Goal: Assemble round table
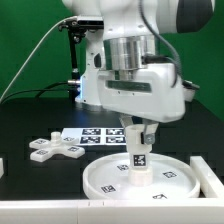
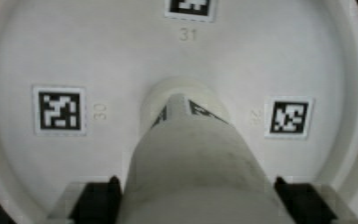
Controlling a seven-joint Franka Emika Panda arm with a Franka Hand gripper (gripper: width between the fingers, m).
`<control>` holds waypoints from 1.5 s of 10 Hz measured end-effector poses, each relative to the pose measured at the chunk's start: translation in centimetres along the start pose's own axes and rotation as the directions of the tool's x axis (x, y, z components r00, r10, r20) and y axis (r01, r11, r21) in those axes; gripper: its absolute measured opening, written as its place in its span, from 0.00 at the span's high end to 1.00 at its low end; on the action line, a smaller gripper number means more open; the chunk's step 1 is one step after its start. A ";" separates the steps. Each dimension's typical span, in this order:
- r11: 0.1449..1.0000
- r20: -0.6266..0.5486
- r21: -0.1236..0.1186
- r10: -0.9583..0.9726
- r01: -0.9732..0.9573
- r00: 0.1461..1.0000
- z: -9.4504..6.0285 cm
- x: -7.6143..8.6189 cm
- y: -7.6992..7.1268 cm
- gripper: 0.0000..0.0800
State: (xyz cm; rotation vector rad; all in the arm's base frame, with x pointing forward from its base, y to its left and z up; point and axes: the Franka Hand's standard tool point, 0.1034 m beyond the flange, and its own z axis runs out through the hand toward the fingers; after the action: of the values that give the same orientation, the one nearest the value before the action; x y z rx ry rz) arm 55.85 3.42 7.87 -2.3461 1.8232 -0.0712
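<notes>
The large rimmed round disc (image 1: 103, 183) lies flat on the black table near the front. The short cylinder leg (image 1: 139, 160) stands upright at the disc's middle, its lower end at the disc surface. My gripper (image 1: 138, 136) is shut on the leg's upper part. In the wrist view the leg (image 2: 194, 150) runs between my two black fingers (image 2: 101, 200), which touch its sides, and my gripper (image 2: 197, 198) looks down on the disc (image 2: 87, 60) with its square tags. The cross-shaped foot (image 1: 55, 149) lies on the table toward the exterior view's left.
The marker board (image 1: 95, 136) lies flat behind the disc. A white piece (image 1: 207, 170) sits at the exterior view's right edge beside the disc, and another (image 1: 2, 166) at the left edge. A green curtain stands behind.
</notes>
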 end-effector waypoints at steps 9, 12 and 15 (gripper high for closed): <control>0.824 0.058 -0.039 -0.563 0.565 0.825 -0.5 0.0 -0.8 0.19; 0.603 0.054 -0.061 -0.794 0.795 0.606 -0.1 0.0 -0.8 0.19; 0.268 0.064 -0.078 -0.960 0.960 0.273 0.5 -0.3 -0.9 0.19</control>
State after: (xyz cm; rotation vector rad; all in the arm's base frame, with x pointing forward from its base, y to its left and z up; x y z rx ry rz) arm 56.73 4.03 7.52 -3.1104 0.0417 -0.1177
